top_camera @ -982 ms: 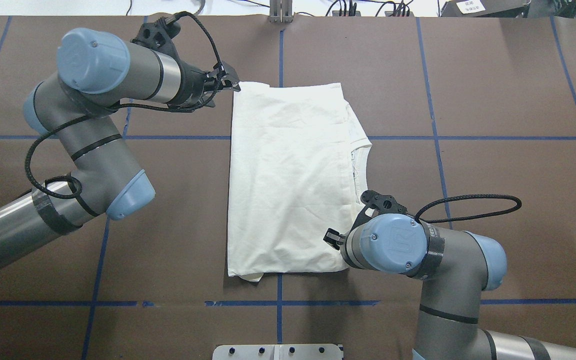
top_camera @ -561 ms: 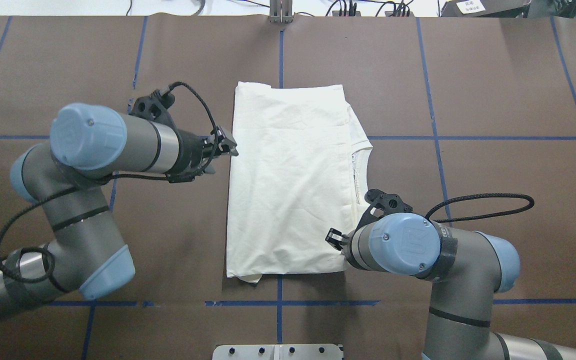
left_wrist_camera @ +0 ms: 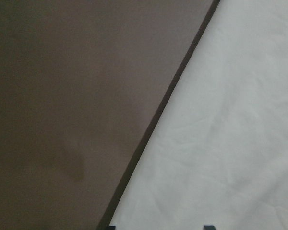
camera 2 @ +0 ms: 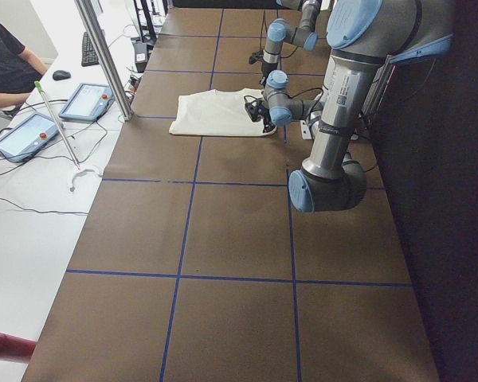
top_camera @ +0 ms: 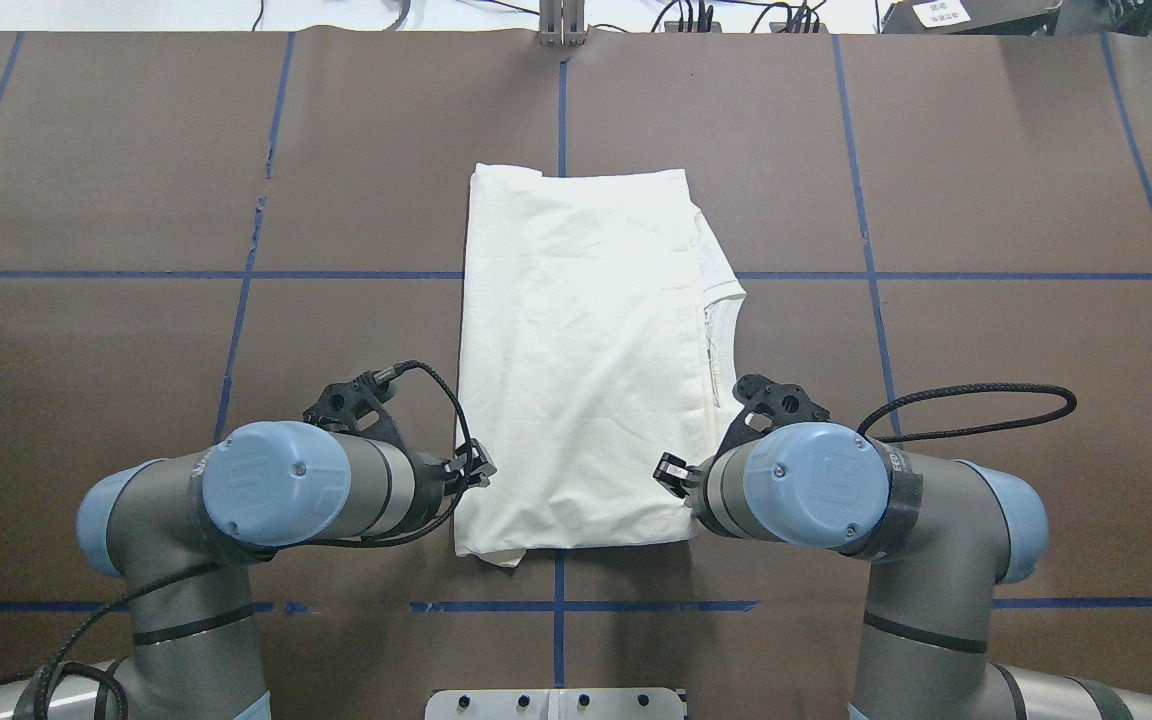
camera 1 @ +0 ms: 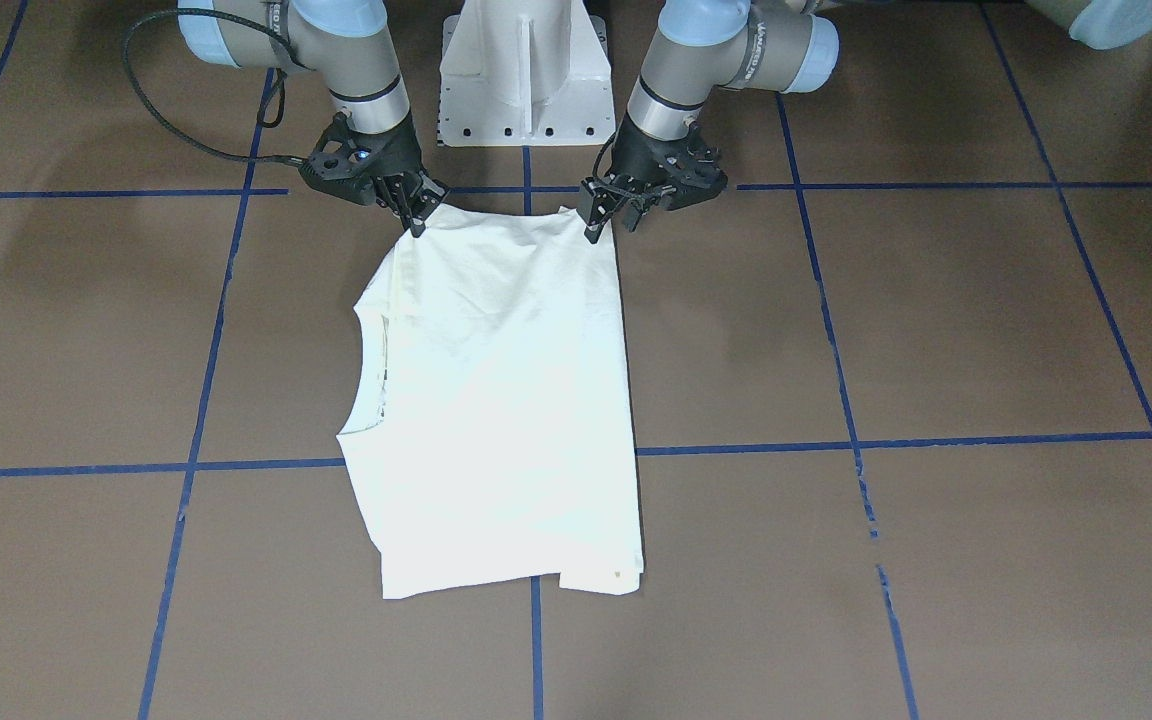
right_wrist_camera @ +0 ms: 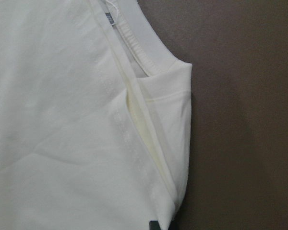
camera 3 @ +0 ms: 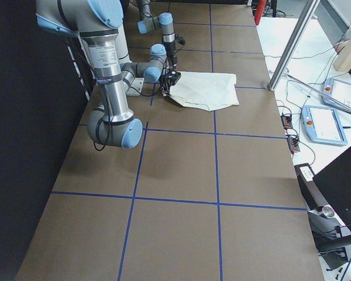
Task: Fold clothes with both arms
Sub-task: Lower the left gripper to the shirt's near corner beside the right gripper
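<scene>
There are two grey tubular arms with light-blue joint caps, two black two-finger grippers and one cream-white folded T-shirt (top_camera: pixel 576 350). All are on a brown table (top_camera: pixel 986 200) gridded with blue tape.

Nearest the robot, the left gripper (top_camera: pixel 476 468) is at the T-shirt's near left corner and the right gripper (top_camera: pixel 669 470) at its near right corner. From there the T-shirt lies flat, running lengthwise to the far side, with its ribbed collar (top_camera: pixel 723 330) showing along the right edge.

The overhead view hides the right gripper's fingers under the right arm (top_camera: pixel 816 485). The front-facing view shows both pairs of fingers at those two corners.

In the left wrist view the left fingertips (left_wrist_camera: pixel 208 227) are spread wide over the cloth beside its edge, gripping nothing. In the right wrist view the right fingertips (right_wrist_camera: pixel 156 225) are almost together, with the folded edge running in between them, so they appear to be pinching it.

A second ago the left arm (top_camera: pixel 276 485) reached to the far left corner. By 0.6 s ago its gripper was midway along the left edge, and now it is at the near corner. The right arm and the T-shirt have hardly shifted.
</scene>
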`<action>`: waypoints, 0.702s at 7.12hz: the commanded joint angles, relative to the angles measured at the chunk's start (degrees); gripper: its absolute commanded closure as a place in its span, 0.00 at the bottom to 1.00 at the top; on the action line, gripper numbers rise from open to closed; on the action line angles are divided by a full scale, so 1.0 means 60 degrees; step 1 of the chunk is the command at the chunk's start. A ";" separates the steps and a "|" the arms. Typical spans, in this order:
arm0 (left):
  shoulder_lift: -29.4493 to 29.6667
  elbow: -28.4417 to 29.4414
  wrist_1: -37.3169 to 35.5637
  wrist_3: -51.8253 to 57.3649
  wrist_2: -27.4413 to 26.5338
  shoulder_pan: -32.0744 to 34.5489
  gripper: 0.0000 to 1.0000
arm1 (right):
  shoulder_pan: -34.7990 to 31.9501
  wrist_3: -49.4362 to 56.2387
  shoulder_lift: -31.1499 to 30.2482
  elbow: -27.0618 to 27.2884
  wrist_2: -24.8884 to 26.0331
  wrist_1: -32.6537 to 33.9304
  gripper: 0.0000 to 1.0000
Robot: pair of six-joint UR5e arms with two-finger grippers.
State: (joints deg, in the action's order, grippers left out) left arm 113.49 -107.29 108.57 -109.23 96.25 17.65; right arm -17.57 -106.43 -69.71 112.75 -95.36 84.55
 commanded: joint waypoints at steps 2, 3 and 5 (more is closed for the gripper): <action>-0.0019 0.0114 -0.0018 -0.0382 -0.0031 -0.0494 0.45 | 0.0013 0.0000 -0.0055 0.0002 -0.0014 0.0000 1.00; -0.0019 0.0114 -0.0004 -0.0442 -0.0031 -0.0670 0.51 | 0.0013 0.0000 -0.0041 0.0002 0.0000 0.0000 1.00; -0.0019 0.0143 -0.0003 -0.0443 -0.0031 -0.0759 1.00 | 0.0013 0.0000 -0.0070 0.0002 0.0000 0.0000 1.00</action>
State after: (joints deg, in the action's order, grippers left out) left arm 113.38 -106.53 108.53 -111.83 96.06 13.60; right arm -17.50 -106.44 -70.05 112.81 -95.37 84.55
